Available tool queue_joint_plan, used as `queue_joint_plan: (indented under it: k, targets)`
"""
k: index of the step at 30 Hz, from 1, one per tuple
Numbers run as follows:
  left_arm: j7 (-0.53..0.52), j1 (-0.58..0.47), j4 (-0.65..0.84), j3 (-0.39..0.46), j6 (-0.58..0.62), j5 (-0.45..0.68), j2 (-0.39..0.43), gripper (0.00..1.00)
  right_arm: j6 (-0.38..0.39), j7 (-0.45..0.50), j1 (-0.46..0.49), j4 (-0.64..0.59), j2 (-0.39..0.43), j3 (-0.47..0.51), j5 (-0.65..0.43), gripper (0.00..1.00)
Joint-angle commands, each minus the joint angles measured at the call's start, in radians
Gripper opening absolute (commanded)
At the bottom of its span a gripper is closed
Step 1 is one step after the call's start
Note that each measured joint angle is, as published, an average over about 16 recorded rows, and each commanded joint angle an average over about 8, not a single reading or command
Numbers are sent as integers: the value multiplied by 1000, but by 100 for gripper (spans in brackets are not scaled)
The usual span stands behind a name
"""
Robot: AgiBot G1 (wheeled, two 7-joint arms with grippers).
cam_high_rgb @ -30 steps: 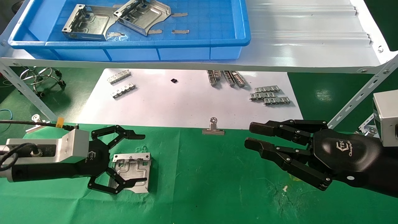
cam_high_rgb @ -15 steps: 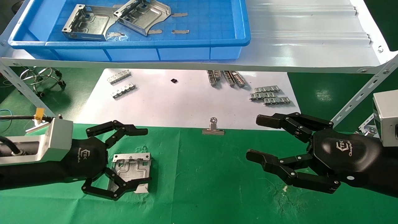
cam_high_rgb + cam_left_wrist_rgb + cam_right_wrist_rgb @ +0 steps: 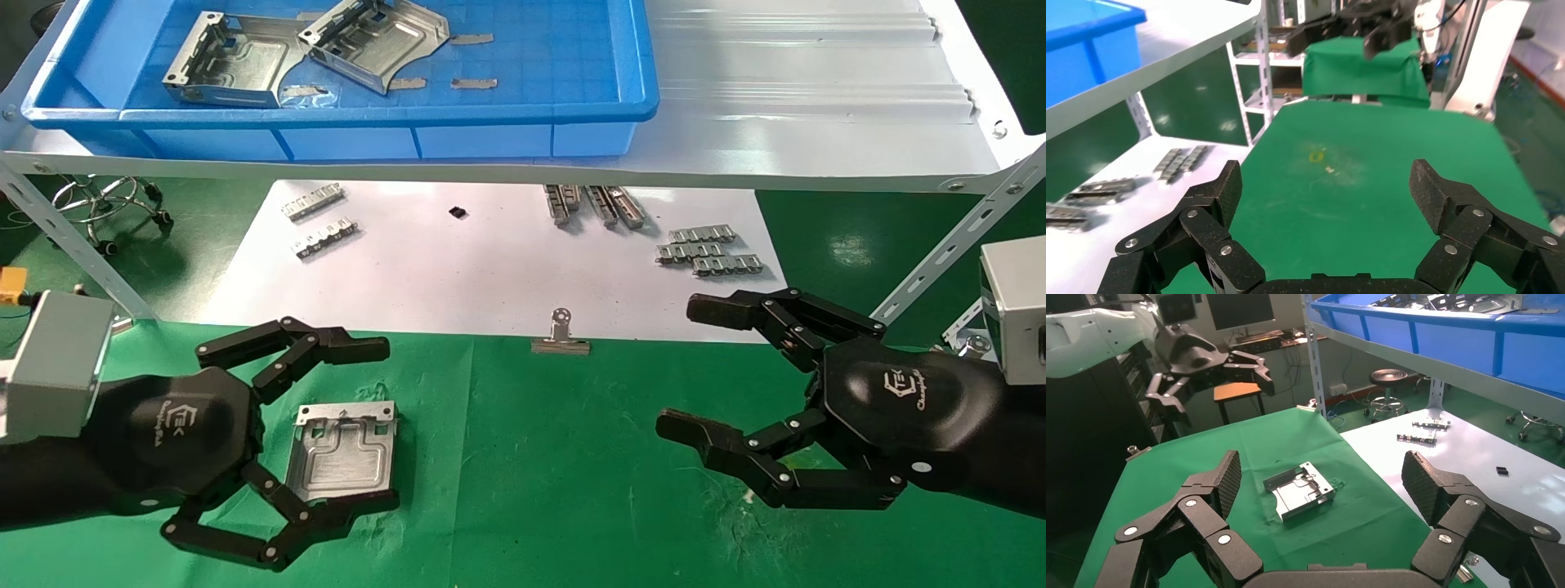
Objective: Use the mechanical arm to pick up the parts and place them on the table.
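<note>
**One part down on the green table**

My left hand (image 3: 270,445) is spread wide, fingers apart, high above a part (image 3: 341,451) lying flat on the table (image 3: 523,490) near its left edge. I hold nothing. My right hand (image 3: 719,376) hangs spread too, by the right edge.

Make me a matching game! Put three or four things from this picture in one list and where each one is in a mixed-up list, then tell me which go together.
Things:
1. metal part
2. two more metal parts
3. binder clip
4. ribbed strips

Places:
A. in the blue bin on the shelf
B. on the white sheet
C. on the green table, below the open left hand
D. at the seam where white sheet meets green cloth

Pairs: 1-C, 2-A, 3-D, 4-B

The right hand is open too, holding nothing.
</note>
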Motion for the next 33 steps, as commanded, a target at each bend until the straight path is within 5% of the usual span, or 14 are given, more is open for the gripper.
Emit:
queue_joint_plan:
  k: [1, 11, 33]
  targets:
    - [-32, 19, -32, -21, -1, -12, -8, 100, 0, 0, 0, 0, 0, 0, 0, 100]
    - [-155, 97, -163, -109, -6, -61, -42, 100, 0, 0, 0, 0, 0, 0, 0, 100]
    - [-148, 92, -152, -103, -7, -58, -39, 100, 0, 0, 0, 0, 0, 0, 0, 100]
